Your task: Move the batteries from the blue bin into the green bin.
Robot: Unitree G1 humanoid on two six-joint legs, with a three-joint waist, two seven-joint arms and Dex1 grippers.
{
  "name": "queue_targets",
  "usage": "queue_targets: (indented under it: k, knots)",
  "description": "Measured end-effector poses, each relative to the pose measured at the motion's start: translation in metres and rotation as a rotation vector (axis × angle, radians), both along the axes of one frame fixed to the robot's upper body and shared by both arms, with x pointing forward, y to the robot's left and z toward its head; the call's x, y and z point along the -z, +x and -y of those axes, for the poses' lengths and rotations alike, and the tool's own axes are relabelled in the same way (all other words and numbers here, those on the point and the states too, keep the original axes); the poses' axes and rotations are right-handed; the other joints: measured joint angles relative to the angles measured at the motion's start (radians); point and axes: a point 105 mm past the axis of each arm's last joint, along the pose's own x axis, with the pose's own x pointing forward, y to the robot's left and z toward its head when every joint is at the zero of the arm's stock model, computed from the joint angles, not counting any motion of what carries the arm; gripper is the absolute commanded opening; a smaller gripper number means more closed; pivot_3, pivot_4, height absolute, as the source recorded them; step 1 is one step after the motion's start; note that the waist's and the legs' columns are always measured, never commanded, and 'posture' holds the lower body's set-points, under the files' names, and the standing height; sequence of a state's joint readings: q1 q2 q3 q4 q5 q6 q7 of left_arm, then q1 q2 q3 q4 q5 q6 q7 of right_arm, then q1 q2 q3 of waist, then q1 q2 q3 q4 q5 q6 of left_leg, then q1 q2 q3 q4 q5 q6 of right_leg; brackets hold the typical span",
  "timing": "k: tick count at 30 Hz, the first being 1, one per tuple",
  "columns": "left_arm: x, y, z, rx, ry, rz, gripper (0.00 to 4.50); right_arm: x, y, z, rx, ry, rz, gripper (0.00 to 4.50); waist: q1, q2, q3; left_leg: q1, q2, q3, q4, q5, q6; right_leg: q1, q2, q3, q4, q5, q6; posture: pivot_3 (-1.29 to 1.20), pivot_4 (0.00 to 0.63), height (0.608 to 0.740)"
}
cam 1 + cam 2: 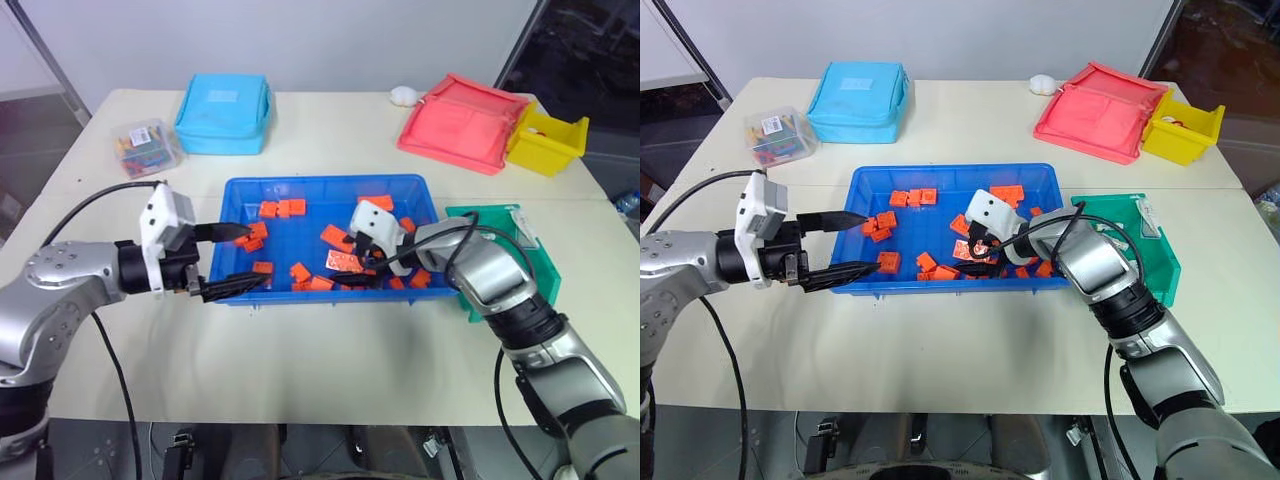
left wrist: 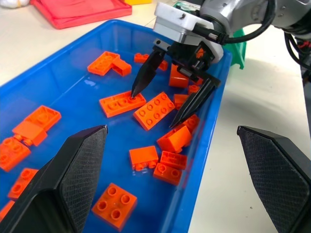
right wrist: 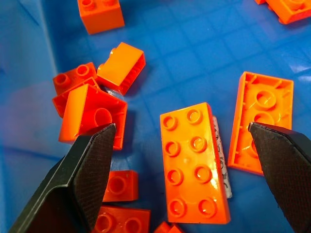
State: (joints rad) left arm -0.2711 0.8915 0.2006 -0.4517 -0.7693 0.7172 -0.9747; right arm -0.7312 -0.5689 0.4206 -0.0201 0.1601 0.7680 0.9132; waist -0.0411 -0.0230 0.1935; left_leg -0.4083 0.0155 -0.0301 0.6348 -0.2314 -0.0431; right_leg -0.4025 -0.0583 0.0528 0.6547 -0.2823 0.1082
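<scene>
The blue bin (image 1: 330, 187) sits mid-table and holds several orange bricks (image 2: 154, 110). My right gripper (image 3: 181, 126) is open, reaching down into the bin's right half, its fingers either side of a long orange brick (image 3: 194, 162). A silver-grey battery (image 3: 221, 158) shows along that brick's edge, mostly hidden beneath it. My left gripper (image 1: 252, 255) is open at the bin's front left corner, with nothing between its fingers. The green bin (image 1: 535, 265) stands against the blue bin's right side, partly hidden by my right arm.
At the back of the table lie a light blue zipped pouch (image 1: 224, 113), a clear box of coloured pieces (image 1: 146, 146), a red pouch (image 1: 462, 122), a yellow bin (image 1: 548, 140) and a small white object (image 1: 403, 95). Bare table lies in front of the blue bin.
</scene>
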Motion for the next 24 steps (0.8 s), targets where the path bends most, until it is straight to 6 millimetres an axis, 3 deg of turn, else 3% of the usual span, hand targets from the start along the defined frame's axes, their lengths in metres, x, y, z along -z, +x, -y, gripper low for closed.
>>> queue_targets:
  k: [6,8,13,14,24]
  knots:
    - [-0.003,0.001,0.0,0.0,0.014,0.025,4.5,0.006,0.006,0.001,-0.01,-0.042,-0.008,4.48,-0.001,0.0,0.0,0.0,0.0,0.0,-0.001,0.0,0.0,-0.001,0.0,0.0,0.0,0.0,0.0,0.0,0.15,0.74]
    - [-0.004,0.002,0.001,-0.002,0.005,0.031,4.5,0.006,0.009,0.0,-0.015,-0.046,-0.001,3.72,-0.003,0.0,0.0,0.0,0.0,0.0,-0.001,0.0,0.0,-0.001,0.0,0.0,0.0,0.0,0.0,0.0,0.15,0.74]
    - [-0.004,0.004,0.002,-0.017,-0.012,0.034,4.5,0.003,0.014,-0.001,-0.027,-0.051,0.017,1.23,-0.002,0.0,0.0,0.0,0.0,0.0,-0.001,0.0,0.0,-0.001,0.0,0.0,0.0,0.0,0.0,0.0,0.15,0.74]
    - [-0.004,0.004,0.002,-0.018,-0.015,0.034,4.5,0.002,0.014,-0.002,-0.033,-0.055,0.019,0.95,-0.003,0.0,0.0,0.0,0.0,0.0,-0.001,0.0,0.0,-0.001,0.0,0.0,0.0,0.0,0.0,0.0,0.15,0.74]
    - [-0.003,0.006,0.002,-0.038,-0.024,0.032,4.5,0.004,0.014,-0.002,-0.032,-0.068,0.018,0.95,-0.002,0.0,0.0,0.0,0.0,0.0,-0.001,0.0,0.0,-0.001,0.0,0.0,0.0,0.0,0.0,0.0,0.15,0.74]
